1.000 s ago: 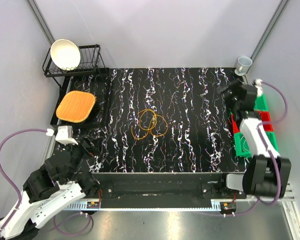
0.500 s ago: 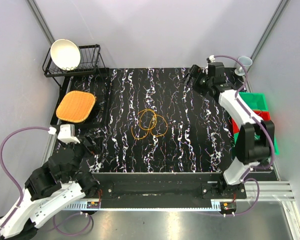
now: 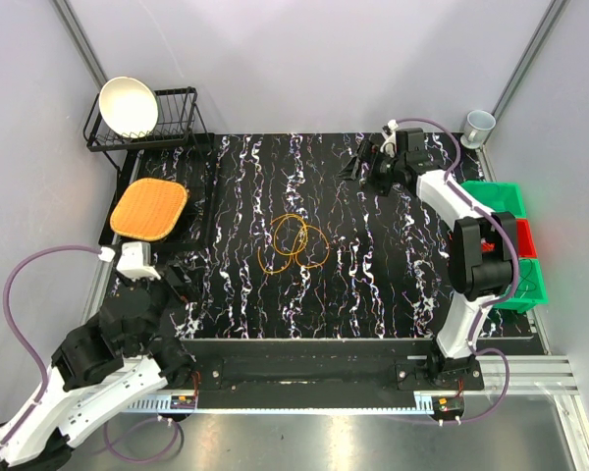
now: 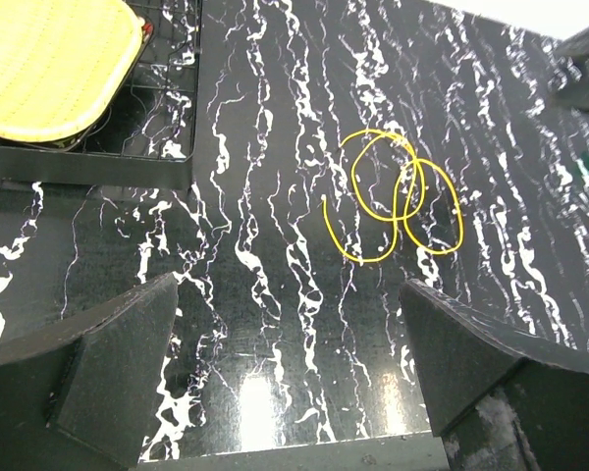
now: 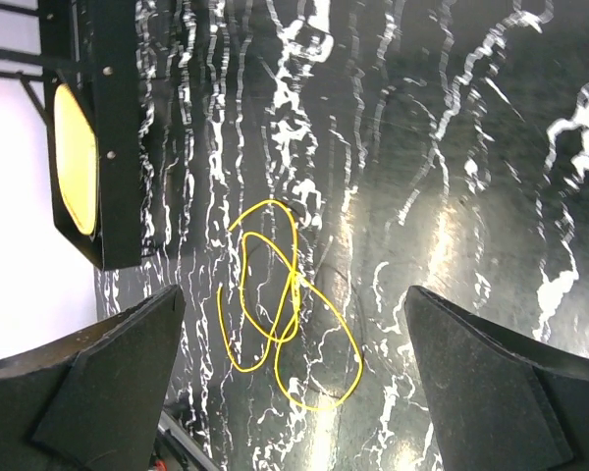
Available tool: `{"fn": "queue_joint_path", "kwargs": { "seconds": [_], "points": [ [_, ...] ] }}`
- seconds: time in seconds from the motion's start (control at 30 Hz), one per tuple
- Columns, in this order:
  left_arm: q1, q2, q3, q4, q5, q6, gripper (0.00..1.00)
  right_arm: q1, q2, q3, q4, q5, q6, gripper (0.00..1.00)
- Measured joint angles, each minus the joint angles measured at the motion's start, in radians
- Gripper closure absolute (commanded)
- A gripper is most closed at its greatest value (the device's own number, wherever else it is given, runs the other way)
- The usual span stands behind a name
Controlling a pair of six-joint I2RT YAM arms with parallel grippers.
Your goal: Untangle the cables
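Observation:
An orange-yellow cable (image 3: 296,243) lies in loose overlapping loops on the middle of the black marbled table (image 3: 393,265). It shows ahead of the fingers in the left wrist view (image 4: 402,196) and between them, further off, in the right wrist view (image 5: 293,277). No other cable colour stands out against the veined surface. My left gripper (image 3: 180,282) hovers at the near left, open and empty (image 4: 290,324), well short of the loops. My right gripper (image 3: 361,167) is at the back right of the table, open and empty (image 5: 294,324), pointing towards the loops.
A black dish rack (image 3: 177,123) holding a white bowl (image 3: 129,106) stands at the back left. In front of it, an orange woven pad (image 3: 149,208) rests on a black tray. A grey cup (image 3: 479,125) is at the back right corner. Green and red bins (image 3: 504,199) line the right edge.
The right arm has swung from over the bins at the right edge to the back of the table, ending nearer the centre. The left arm has barely shifted. The cable has not moved.

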Motion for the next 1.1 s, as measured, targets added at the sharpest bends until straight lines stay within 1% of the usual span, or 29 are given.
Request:
{"fn": "queue_joint_path", "kwargs": {
  "seconds": [0.23, 0.5, 0.93, 1.1],
  "points": [
    [0.005, 0.037, 0.000, 0.000, 0.000, 0.000, 0.01, 0.063, 0.020, 0.026, -0.016, -0.017, -0.072, 0.13],
    [0.042, 0.046, 0.000, 0.003, 0.001, 0.012, 0.01, 0.162, 0.106, 0.075, -0.084, -0.013, -0.149, 0.17],
    [0.085, 0.079, -0.005, 0.011, 0.006, 0.028, 0.01, 0.229, 0.171, 0.075, -0.125, 0.090, -0.180, 0.28],
    [0.100, 0.085, -0.005, 0.012, 0.008, 0.033, 0.01, 0.252, 0.200, 0.075, -0.128, 0.109, -0.193, 0.29]
  ]
}}
